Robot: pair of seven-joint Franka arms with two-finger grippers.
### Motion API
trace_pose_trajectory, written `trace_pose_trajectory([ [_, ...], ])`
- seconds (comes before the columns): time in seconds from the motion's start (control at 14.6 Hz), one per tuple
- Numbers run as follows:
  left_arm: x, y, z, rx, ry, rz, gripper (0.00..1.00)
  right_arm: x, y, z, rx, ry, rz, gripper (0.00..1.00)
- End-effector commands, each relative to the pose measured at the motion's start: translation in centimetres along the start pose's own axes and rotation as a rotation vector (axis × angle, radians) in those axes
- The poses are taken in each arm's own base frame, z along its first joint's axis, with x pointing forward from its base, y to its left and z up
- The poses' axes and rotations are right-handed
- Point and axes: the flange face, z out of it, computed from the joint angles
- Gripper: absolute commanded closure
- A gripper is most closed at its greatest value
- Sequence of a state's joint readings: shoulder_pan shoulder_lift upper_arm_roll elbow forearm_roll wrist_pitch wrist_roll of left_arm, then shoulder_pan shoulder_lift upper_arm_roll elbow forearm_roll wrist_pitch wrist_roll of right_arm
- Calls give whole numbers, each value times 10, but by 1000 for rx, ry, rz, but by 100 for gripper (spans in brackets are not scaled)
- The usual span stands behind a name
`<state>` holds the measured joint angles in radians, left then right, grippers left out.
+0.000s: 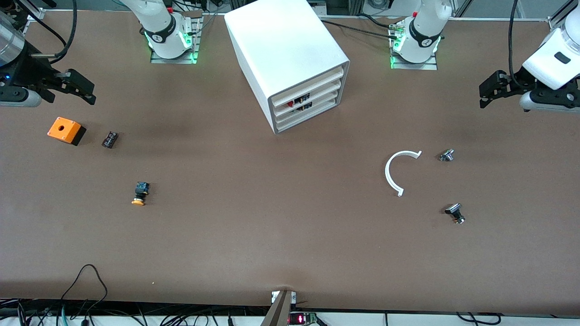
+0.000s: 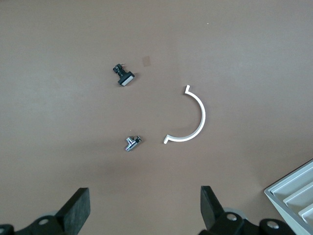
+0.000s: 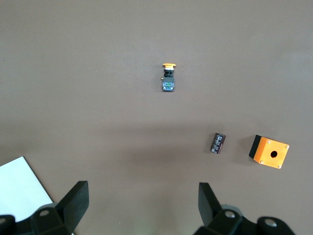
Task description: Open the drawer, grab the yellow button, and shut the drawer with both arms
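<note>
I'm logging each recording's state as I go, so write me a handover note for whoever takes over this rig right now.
Left gripper: open, holding nothing, up over the left arm's end of the table.
Right gripper: open, holding nothing, up over the right arm's end, above the orange box.
Cabinet stands between the two bases; its top drawer looks pushed in, like the three below it.
Button lies on its side on the open table, nearer the front camera than the orange box, not in the drawer.
Done: the button is out and the drawer appears closed.
Left: seemingly nothing; both arms are still drawing back.
</note>
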<state>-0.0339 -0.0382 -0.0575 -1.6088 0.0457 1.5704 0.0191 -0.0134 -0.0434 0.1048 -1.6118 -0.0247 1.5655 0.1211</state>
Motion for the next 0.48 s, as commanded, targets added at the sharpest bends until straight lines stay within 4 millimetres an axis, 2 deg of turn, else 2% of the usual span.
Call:
trace_pose_trajectory([
  [0.0,3,-4,-3,-14,3,-6,1,6,-2,-14,24,34,14,1],
  [0.27,0,-19,-1,-13,-13,-31,1,9,-2,-18,27,40,12,1],
  [0.41,1,-19,2,-14,-18,-34,1,9,-2,-19,26,40,12,1],
])
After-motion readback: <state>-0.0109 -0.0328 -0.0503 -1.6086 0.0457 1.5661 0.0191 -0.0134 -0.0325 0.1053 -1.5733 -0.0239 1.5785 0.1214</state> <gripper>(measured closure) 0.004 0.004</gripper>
